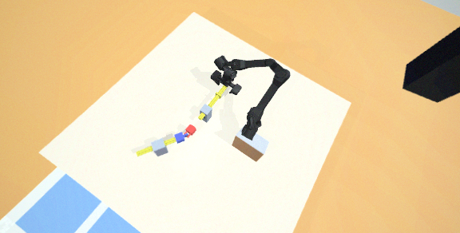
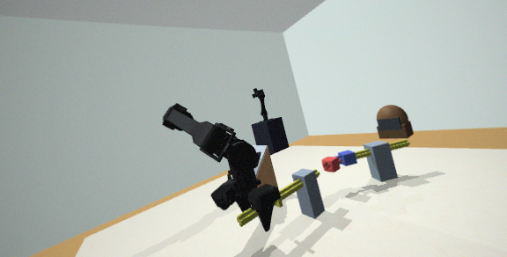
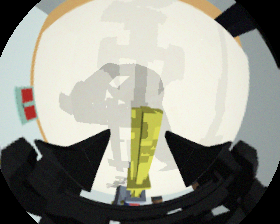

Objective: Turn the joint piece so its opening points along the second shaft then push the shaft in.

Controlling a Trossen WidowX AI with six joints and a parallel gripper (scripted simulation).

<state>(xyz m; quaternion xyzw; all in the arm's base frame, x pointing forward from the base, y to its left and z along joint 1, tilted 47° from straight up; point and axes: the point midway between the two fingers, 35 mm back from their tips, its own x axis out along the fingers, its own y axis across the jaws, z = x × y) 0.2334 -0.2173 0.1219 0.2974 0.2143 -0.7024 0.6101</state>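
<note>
The second shaft (image 1: 215, 100) (image 2: 288, 190) (image 3: 145, 145) is yellow, long and ribbed, with a raised collar partway along. It passes through a grey, upright, rectangular block (image 1: 206, 111) (image 2: 311, 195), its tip poking out toward the joint piece (image 1: 190, 129) (image 2: 330, 164), which is a red cube with an open face. Red prongs hinge it to a blue cube (image 1: 180, 137) (image 2: 347, 157) on the first shaft (image 1: 144, 151) (image 2: 400, 144), also yellow and ribbed, held in another grey block (image 1: 160, 147) (image 2: 381, 162). The shaft's tip and the red cube stand apart.

At the far end of the second shaft, the matte black gripper (image 1: 227, 86) (image 2: 253, 220) (image 3: 139, 133) is released, its tapering fingers wide apart on either side of the shaft. The wrist view shows a gap on both sides; the top view hides this under the arm.

Only the exterior view shows a brown dome (image 2: 393, 121) with a dark panel. The top view alone shows blue rectangles (image 1: 59, 203) beyond the cream tabletop (image 1: 255, 190) (image 2: 418, 218) (image 3: 201, 95).
</note>
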